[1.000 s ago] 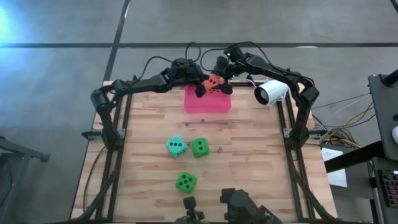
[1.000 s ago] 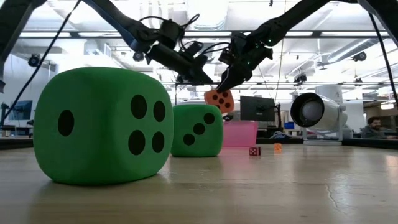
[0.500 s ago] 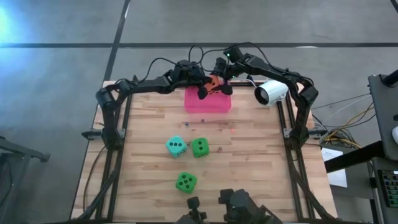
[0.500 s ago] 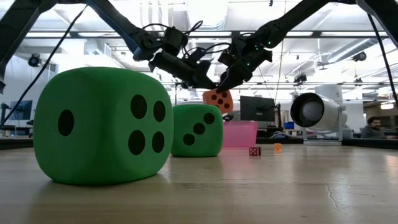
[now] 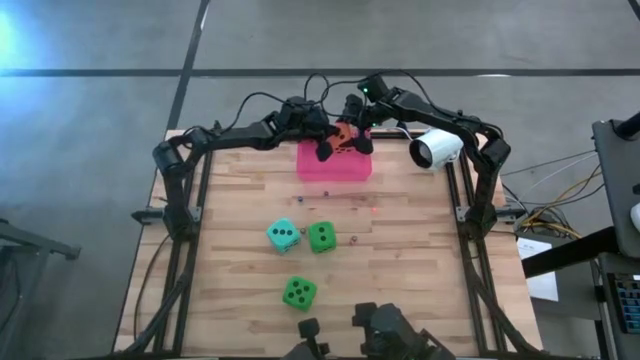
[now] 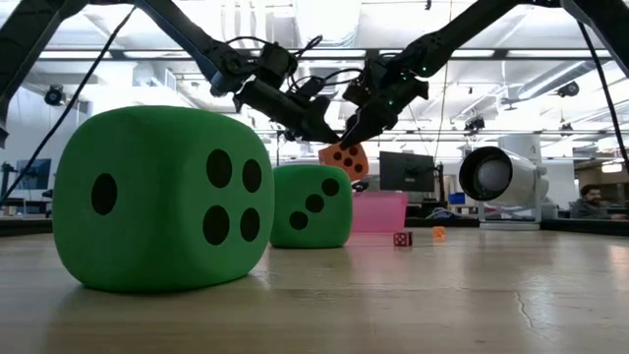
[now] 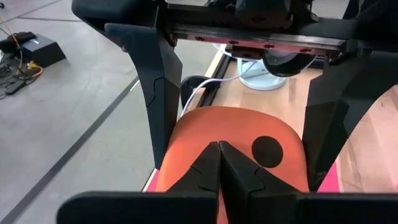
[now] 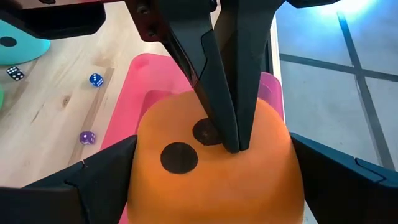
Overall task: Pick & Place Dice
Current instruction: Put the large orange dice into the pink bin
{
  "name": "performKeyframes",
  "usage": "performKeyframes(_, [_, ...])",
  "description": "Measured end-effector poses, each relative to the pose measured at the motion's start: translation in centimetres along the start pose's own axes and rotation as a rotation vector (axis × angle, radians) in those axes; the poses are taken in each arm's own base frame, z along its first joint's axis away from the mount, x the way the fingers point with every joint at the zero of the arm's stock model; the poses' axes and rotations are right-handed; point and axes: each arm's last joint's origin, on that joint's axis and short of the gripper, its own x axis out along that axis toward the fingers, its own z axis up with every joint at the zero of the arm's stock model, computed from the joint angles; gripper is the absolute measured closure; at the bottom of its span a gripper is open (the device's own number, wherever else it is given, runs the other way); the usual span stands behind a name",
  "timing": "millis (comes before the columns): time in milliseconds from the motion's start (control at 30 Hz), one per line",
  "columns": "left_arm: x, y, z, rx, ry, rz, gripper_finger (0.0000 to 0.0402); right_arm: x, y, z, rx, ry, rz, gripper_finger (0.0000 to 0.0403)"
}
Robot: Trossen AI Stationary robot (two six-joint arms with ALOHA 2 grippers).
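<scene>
Up by the far edge of the tabletop [image 5: 420, 250], the right claw [image 5: 349, 131] holds the orange die [image 5: 343, 133] in the air over the pink box [image 5: 334, 162]. Its two fingers are wide apart and squeeze the die on both sides. The left claw [image 5: 327, 143] is pressed together, with its tips touching the top of the same die. The teal die [image 5: 283, 235] and a green die [image 5: 321, 237] sit side by side near the middle of the tabletop. The other green die [image 5: 299, 292] sits closer to the near edge. A white camera [image 5: 436, 149] stands at the far right corner. A few tiny dice [image 6: 402, 238] lie near the box.
</scene>
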Motion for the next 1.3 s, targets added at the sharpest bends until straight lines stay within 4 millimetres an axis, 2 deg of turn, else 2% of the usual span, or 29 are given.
performKeyframes(100, [0.1, -0.1, -0.6, -0.01, 0.047, -0.004, 0.0394, -0.1, -0.1, 0.1, -0.01, -0.015, -0.008, 0.0023])
performKeyframes(200, [0.5, -0.4, -2.2, -0.031, 0.144, -0.026, 0.0394, -1.0, -0.4, 0.9, -0.036, -0.052, -0.036, 0.0023])
performKeyframes(333, [0.0, -0.4, -1.5, -0.009, 0.136, -0.034, 0.0394, -0.7, -0.5, 0.4, -0.013, -0.023, -0.026, 0.0023])
performKeyframes(467, [0.2, -0.4, -2.2, -0.014, 0.173, -0.035, 0.0394, -0.9, -0.4, 0.7, -0.023, -0.033, -0.031, 0.0023])
performKeyframes(700, [-1.2, -0.3, -0.3, 0.007, 0.115, -0.023, 0.0394, -0.7, -0.4, 0.2, -0.007, -0.011, -0.025, 0.0023])
performKeyframes(867, [-2.7, -0.5, 1.9, 0.054, 0.009, -0.008, 0.0394, -0.5, -0.2, -0.1, -0.001, -0.001, -0.017, 0.0023])
performKeyframes(1100, [-2.3, -1.3, 3.0, 0.11, -0.099, -0.008, 0.0394, -0.3, 0.0, -0.3, 0.002, 0.005, -0.008, 0.0023])
performKeyframes(1300, [-1.6, -1.5, 2.9, 0.12, -0.135, -0.004, 0.0394, 0.3, 0.7, 0.2, -0.017, 0.004, 0.012, 0.0023])
